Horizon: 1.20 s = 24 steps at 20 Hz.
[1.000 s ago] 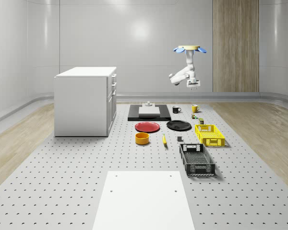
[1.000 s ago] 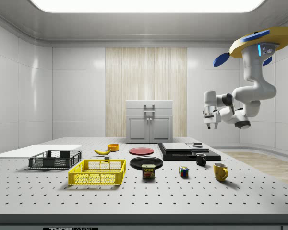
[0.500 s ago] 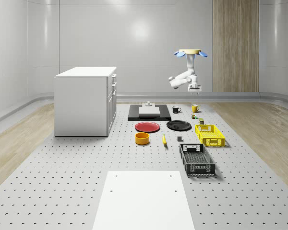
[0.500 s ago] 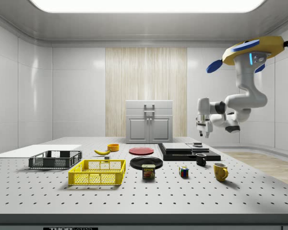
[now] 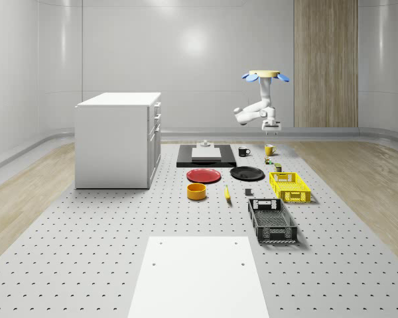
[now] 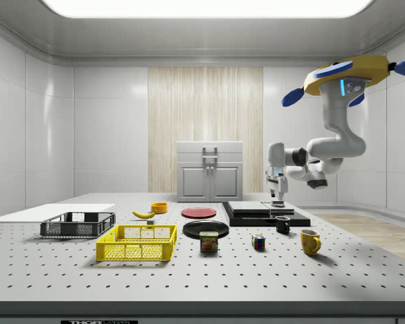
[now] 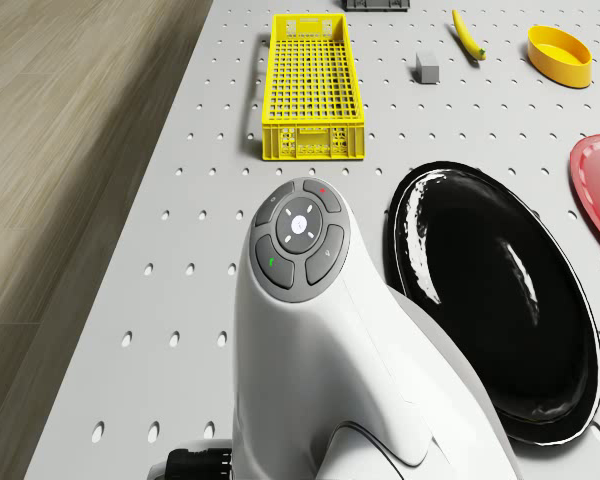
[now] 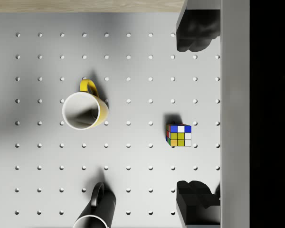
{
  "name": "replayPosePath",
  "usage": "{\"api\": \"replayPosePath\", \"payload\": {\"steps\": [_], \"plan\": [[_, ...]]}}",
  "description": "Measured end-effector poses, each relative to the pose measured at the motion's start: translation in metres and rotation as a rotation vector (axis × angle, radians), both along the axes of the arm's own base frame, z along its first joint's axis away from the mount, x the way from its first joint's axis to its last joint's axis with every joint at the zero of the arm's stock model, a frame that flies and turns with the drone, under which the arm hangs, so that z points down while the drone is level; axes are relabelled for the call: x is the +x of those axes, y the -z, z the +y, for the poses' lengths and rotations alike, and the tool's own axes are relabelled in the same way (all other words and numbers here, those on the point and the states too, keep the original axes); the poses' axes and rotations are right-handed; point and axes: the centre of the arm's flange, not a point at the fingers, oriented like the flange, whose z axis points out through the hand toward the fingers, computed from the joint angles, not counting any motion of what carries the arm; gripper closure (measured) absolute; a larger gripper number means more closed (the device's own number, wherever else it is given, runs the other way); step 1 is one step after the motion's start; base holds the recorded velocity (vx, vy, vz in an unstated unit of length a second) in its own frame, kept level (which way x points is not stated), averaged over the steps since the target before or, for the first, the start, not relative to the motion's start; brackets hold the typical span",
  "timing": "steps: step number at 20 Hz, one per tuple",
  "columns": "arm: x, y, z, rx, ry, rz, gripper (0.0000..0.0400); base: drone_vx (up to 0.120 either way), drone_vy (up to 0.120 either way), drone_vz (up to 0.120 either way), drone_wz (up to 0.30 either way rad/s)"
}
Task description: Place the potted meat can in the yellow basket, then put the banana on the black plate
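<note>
On the side view's left lies a white sheet (image 6: pixel 50 212) at the table (image 6: pixel 202 277) edge, then a dark crate (image 6: pixel 77 225), with bare pegboard in front of both. The basket (image 6: pixel 136 243) stands next, near the table's front, open on top and with nothing in it. Behind it lie the banana (image 6: pixel 144 214) and an orange bowl (image 6: pixel 159 207), well apart from the basket. The black plate (image 6: pixel 205 228) sits just past the basket's right end, a red plate (image 6: pixel 198 212) behind it, and a cabinet (image 6: pixel 210 171) beyond at the far edge. The can (image 6: pixel 208 241) stands upright on the table between the basket and a cube (image 6: pixel 258 242), just in front of the black plate; there is free table on each side of it.

Further right are a black slab (image 6: pixel 264 214), a black mug (image 6: pixel 282 225) and a yellow mug (image 6: pixel 310 241), with clear table towards the right edge and wood floor past it.

The drone (image 6: pixel 347 71) hovers high over the table's right end, nothing near it. Its arm bends down and leftwards, and the tool (image 6: pixel 279 200) hangs above the cube, clear of it. In the wrist view the tool (image 8: pixel 197 114) points straight down with its fingers (image 8: pixel 195 31) spread wide, released and holding nothing; the cube (image 8: pixel 179 135) lies below between them, the yellow mug (image 8: pixel 85 109) to one side.
</note>
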Motion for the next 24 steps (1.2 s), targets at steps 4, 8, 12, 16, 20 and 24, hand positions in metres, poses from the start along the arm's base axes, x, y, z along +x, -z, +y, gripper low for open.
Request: {"api": "replayPosePath", "payload": {"steps": [4,8,12,16,20,24], "plan": [[0.0,0.0,-0.0001,-0.001,0.0,0.0,0.0,0.12,0.0,-0.12,0.0],[0.0,0.0,-0.0001,-0.002,0.0,0.0,0.0,0.12,0.0,-0.12,0.0],[0.0,0.0,-0.0002,-0.002,0.0,0.0,0.0,0.12,0.0,-0.12,0.0],[0.0,0.0,-0.0002,-0.002,0.0,0.0,0.0,0.12,0.0,-0.12,0.0],[0.0,0.0,-0.0001,-0.002,0.0,0.0,0.0,0.12,0.0,-0.12,0.0],[0.0,0.0001,-0.0001,-0.002,0.0,0.0,0.0,0.12,0.0,-0.12,0.0]]}}
